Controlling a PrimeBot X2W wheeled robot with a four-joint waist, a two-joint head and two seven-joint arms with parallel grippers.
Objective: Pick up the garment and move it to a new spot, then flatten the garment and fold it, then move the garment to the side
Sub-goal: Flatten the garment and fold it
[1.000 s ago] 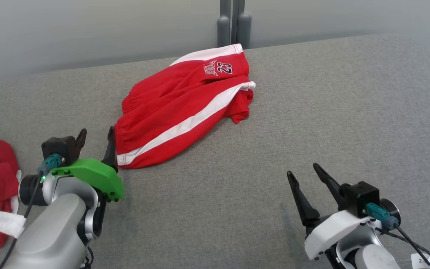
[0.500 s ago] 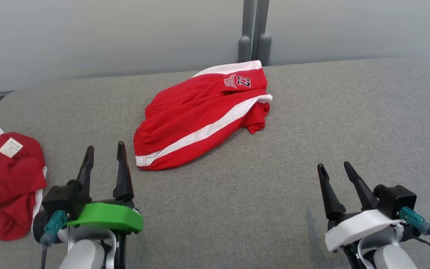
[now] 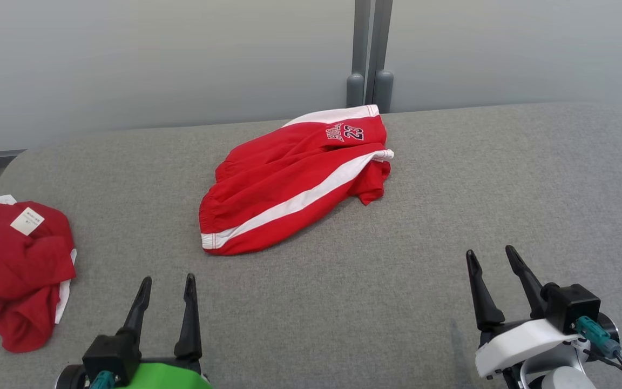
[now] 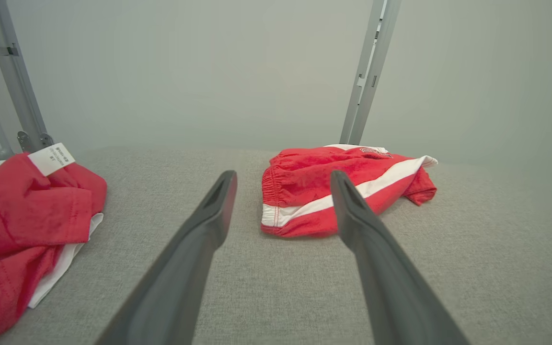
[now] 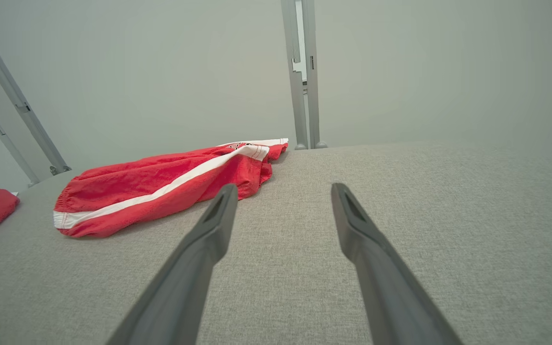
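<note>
A second red heap [image 3: 17, 270] lies at the left edge of the desk [image 3: 376, 302], partly cut off. The left end effector [image 3: 168, 278] gapes wide, empty. Toward the desk's back lie the red shorts [image 3: 295, 183]: light, limp, probably slippery; pinch the elastic waistband [image 3: 207, 213]. Underlying folds are hidden. The right end effector [image 3: 489, 251] is spread, holding nothing
</note>
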